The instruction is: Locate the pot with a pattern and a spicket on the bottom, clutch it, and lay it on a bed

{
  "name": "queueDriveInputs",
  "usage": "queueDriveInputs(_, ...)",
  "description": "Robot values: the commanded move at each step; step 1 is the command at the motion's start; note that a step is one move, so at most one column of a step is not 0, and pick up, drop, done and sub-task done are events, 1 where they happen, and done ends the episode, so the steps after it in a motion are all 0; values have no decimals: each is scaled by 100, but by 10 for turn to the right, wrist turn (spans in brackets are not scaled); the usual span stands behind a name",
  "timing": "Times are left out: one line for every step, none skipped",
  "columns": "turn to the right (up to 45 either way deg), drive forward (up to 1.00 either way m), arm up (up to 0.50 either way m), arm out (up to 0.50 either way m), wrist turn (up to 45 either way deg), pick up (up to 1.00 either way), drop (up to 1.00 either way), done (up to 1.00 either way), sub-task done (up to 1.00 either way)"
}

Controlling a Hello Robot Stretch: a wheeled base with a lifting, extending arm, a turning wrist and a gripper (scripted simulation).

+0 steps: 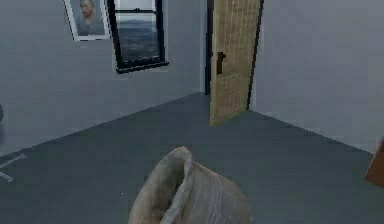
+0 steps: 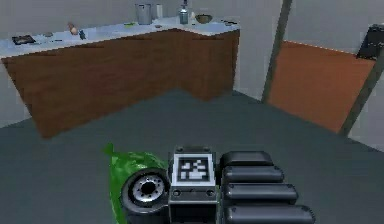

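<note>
Presently the arm [image 2: 262, 188] is drawn in, its dark segments stacked along the arm side view's bottom edge, low over the grey floor. A white marker [image 2: 196, 167] faces up; left of it sits the gripper [image 2: 143, 192], a dark round body. The fingers cannot be made out, so I cannot tell the state of the jaws or whether anything is held. A green mass [image 2: 124, 160] lies at or behind the gripper. On the worktop [image 2: 100, 38], a grey vessel [image 2: 145, 12] stands at the far edge by the inner corner. Which, if either, is the pot cannot be told. In the forward view, a beige sack [image 1: 185, 195] is seen before an open door [image 1: 235, 55].
</note>
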Motion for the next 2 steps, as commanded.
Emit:
queueDriveInputs(0,50,0,0,0,0,0,0,0)
queueDriveInputs(120,0,0,0,0,0,0,0,0)
